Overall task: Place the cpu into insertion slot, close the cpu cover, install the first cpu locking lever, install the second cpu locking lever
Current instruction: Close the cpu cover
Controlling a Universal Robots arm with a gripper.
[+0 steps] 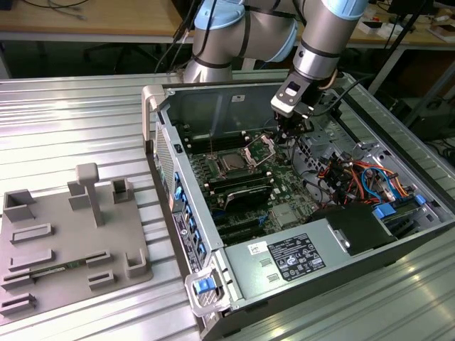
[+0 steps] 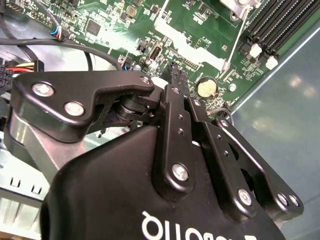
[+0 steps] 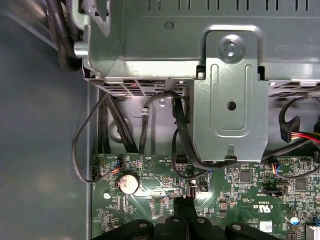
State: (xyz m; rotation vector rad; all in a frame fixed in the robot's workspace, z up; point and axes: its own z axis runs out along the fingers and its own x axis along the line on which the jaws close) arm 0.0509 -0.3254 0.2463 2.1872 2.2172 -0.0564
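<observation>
The arm (image 1: 313, 42) reached down into the open computer case (image 1: 162, 142) lying on the ribbed metal tabletop (image 1: 71, 121). The socket (image 1: 218, 160) sat in the middle of the green circuit board (image 1: 284, 188), and the cpu (image 1: 231, 163) lay flat inside it, its dull grey top facing up. The cpu cover (image 1: 259, 148) stood tilted up and open from the socket's edge on the exterior view's right, not touching the chip.

The tool (image 1: 289, 133) hung just beyond the raised cover, on the same side of the socket and a little above the board. In both wrist views its black fingers (image 2: 172, 100) were pressed together at the tips, with nothing seen between them; the tool (image 2: 175, 75) pointed down at the board (image 2: 115, 30) near a round coin battery (image 2: 206, 88). In the first wrist view the tool (image 3: 185, 201) hovered over the board (image 3: 235, 190) beside that battery (image 3: 128, 182), with a grey metal bracket (image 3: 230, 110) and black cables (image 3: 180, 130) farther from the socket.

A bundle of coloured wires (image 1: 355, 177) lay farther from the socket on the exterior view's right. A grey parts holder (image 1: 64, 241) rested on the tabletop well apart from the socket, outside the case on the exterior view's left
</observation>
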